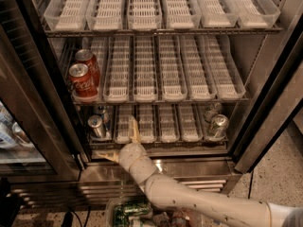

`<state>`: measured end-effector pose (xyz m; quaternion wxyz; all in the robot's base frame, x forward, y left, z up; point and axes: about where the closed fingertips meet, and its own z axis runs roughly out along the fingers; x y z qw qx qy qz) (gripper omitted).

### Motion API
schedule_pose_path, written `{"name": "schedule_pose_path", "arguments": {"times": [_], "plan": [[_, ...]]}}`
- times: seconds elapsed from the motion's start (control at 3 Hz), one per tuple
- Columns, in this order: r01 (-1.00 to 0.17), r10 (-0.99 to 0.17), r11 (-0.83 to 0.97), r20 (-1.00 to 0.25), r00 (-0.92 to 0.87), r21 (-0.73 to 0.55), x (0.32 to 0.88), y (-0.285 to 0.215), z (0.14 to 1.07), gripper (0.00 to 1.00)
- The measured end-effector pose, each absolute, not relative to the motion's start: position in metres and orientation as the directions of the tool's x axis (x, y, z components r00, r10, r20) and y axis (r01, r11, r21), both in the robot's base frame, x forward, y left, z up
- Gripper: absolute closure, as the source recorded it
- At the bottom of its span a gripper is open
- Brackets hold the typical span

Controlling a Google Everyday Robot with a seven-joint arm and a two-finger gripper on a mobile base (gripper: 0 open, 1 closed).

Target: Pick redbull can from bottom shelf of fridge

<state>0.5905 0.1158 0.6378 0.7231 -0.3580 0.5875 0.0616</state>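
Note:
The fridge (33, 79) stands open in the camera view. On its bottom shelf (166, 125), in the far left lane, two slim redbull cans stand one behind the other; the front one (96, 126) shows a silver top with pull tab, the rear one (103, 113) is partly hidden. My gripper (121, 142) is open, just right of and below the front can, in front of the shelf edge above the steel sill (189, 167). One finger (134, 127) points up over the second lane, the other (108, 156) points left. It holds nothing.
Two fatter silver cans (218, 125) stand at the right end of the bottom shelf. Two red Coca-Cola cans (81, 82) stand at the left of the middle shelf. The dark door frame (267, 122) slants at right. Green packaging (130, 213) lies below my arm.

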Motion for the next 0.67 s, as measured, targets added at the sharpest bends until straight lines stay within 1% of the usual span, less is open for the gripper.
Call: {"name": "schedule_pose_path", "arguments": {"times": [0.33,0.67], "plan": [[-0.510,-0.331,0.736,-0.894,0.302,-0.445,0.590,0.116,0.638,0.00],[-0.531,-0.256,0.762,-0.926,0.279,-0.370,0.583,0.132,0.630,0.00]]}}
